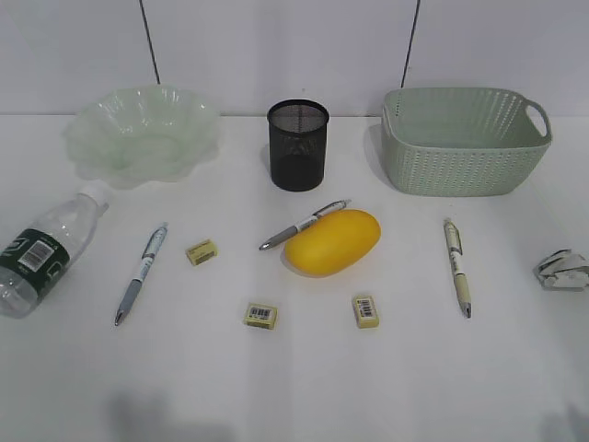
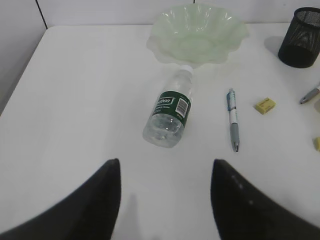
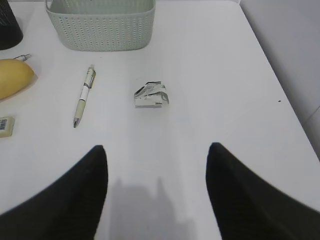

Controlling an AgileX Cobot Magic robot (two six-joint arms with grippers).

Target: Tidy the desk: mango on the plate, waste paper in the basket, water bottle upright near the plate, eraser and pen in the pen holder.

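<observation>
The yellow mango [image 1: 332, 241] lies mid-desk with a pen [image 1: 304, 224] just behind it. The pale green plate [image 1: 143, 132] stands at the back left, the black pen holder [image 1: 298, 145] at the back middle, the sage basket [image 1: 464, 140] at the back right. On its side at the left lies the water bottle [image 1: 44, 252], cap toward the plate. Two more pens [image 1: 142, 273] [image 1: 457, 266] and three yellow erasers [image 1: 202, 251] [image 1: 261, 315] [image 1: 365, 310] lie around. The waste paper [image 1: 561, 271] sits far right. My left gripper [image 2: 165, 162] is open, short of the bottle [image 2: 170, 115]. My right gripper [image 3: 156, 147] is open, short of the paper [image 3: 151, 95].
The white desk [image 1: 294, 378] stretches bare toward the front edge, where only arm shadows fall. In the left wrist view the desk's left edge [image 2: 20, 75] runs well to the left of the bottle. In the right wrist view the desk's right edge [image 3: 280, 85] lies beyond the paper.
</observation>
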